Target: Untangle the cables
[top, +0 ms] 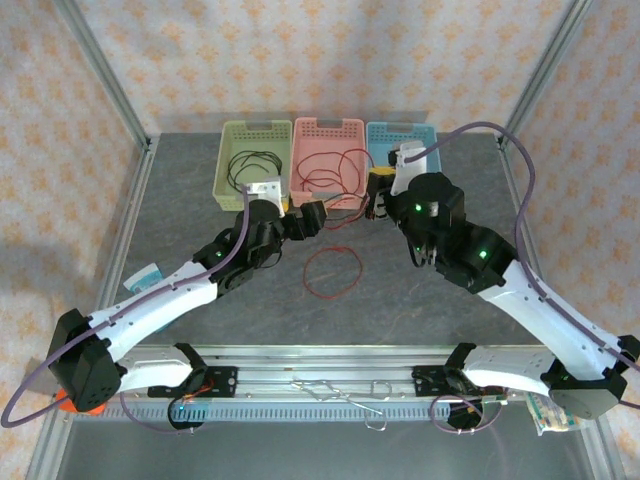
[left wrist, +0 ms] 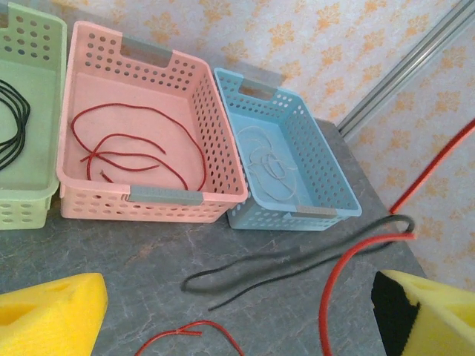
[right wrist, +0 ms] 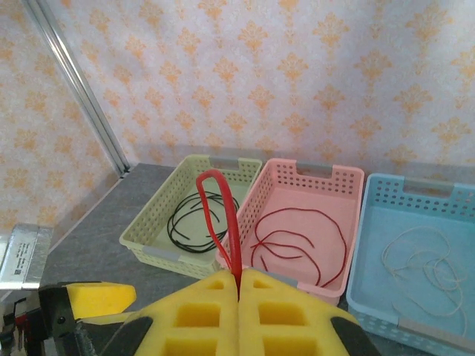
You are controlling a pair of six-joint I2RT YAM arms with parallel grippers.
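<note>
Your right hand (right wrist: 239, 285) is clamped on a red cable (right wrist: 226, 215) that loops up above its fingers. Your left hand (left wrist: 237, 319) stands wide apart over the table (left wrist: 111, 259), gripping nothing. A black cable (right wrist: 191, 250) lies in the green basket (right wrist: 152, 251), a second red cable (left wrist: 119, 104) in the pink basket (left wrist: 165, 196), and a white cable (left wrist: 271, 167) in the blue basket (left wrist: 326, 211).

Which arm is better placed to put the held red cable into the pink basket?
Likely right: the right gripper is shut on the red cable, facing the pink basket; left gripper open, empty.
</note>
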